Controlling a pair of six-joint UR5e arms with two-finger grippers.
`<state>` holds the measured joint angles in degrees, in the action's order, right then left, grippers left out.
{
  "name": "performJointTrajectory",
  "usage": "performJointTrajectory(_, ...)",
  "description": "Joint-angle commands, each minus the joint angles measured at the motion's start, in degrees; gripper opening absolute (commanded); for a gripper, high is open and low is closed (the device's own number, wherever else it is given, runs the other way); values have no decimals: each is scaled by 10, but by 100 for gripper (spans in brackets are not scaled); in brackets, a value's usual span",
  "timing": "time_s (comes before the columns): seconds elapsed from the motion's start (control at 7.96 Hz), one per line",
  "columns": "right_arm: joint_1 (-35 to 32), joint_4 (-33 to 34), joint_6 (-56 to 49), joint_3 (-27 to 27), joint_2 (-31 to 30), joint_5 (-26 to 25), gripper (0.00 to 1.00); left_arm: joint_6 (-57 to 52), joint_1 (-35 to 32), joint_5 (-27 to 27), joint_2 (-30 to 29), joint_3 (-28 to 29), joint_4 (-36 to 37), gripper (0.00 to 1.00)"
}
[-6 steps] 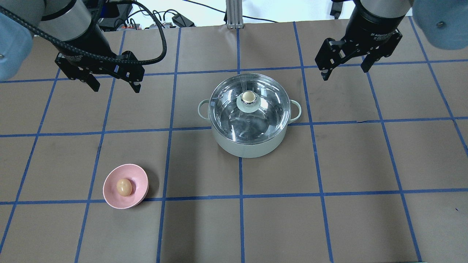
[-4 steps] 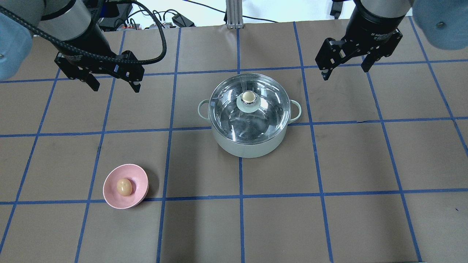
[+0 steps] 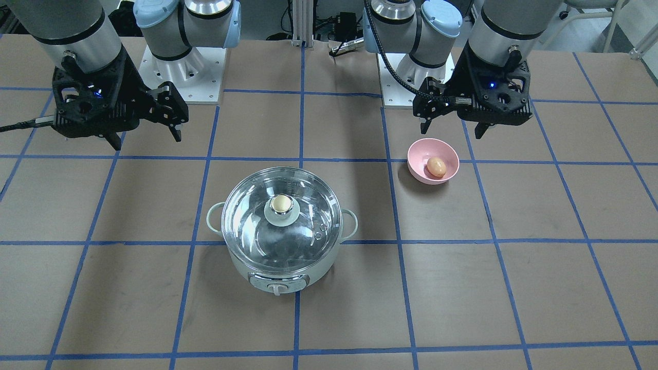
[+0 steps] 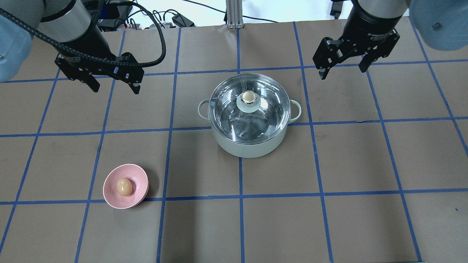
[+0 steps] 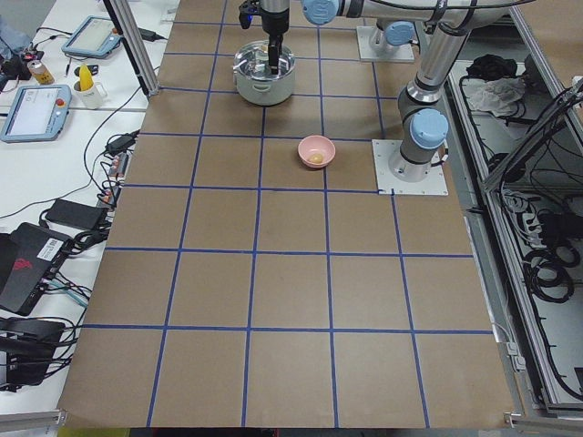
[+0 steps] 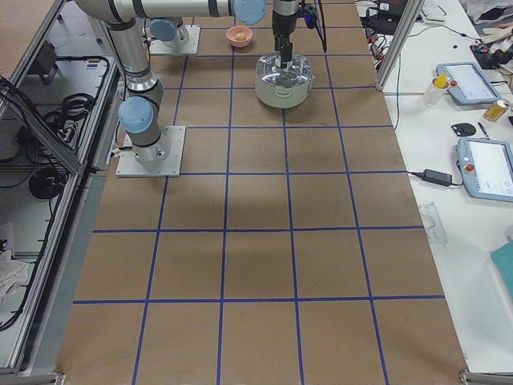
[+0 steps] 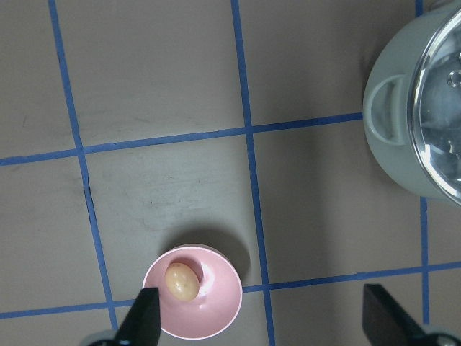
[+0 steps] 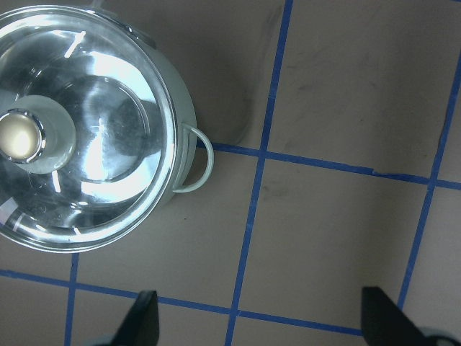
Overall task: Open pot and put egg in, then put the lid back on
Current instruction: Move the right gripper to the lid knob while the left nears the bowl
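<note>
The mint-green pot stands mid-table with the clear glass lid and its beige knob on it; it also shows in the front view. The tan egg lies in a pink bowl at the near left, also in the front view and the left wrist view. My left gripper is open and empty, high above the table's far left. My right gripper is open and empty, above the far right of the pot.
The brown table has a blue tape grid. The pot's loop handles stick out to both sides. Its control knob faces away from me. Cables and an aluminium post lie beyond the table's far edge.
My right gripper has barely moved. The left gripper, pot, lid and egg have not moved.
</note>
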<state>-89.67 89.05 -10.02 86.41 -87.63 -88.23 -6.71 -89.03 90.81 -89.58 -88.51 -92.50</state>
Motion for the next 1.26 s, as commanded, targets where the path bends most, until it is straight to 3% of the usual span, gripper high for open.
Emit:
performJointTrajectory(0.0, -39, 31, 69, 6, 4, 6, 100, -66, 3, -1, 5, -8, -3, 100)
performJointTrajectory(0.38, -134, 136, 153, 7, 64, 7, 100, -60, 6, -1, 21, -99, 52, 100)
performJointTrajectory(0.63, -161, 154, 188, 7, 97, 7, 100, -53, 59, 0, 33, -175, 80, 100)
performJointTrajectory(1.13, -176, 175, 200, 26, 141, 7, 100, -61, 155, -29, 33, -274, 103, 100)
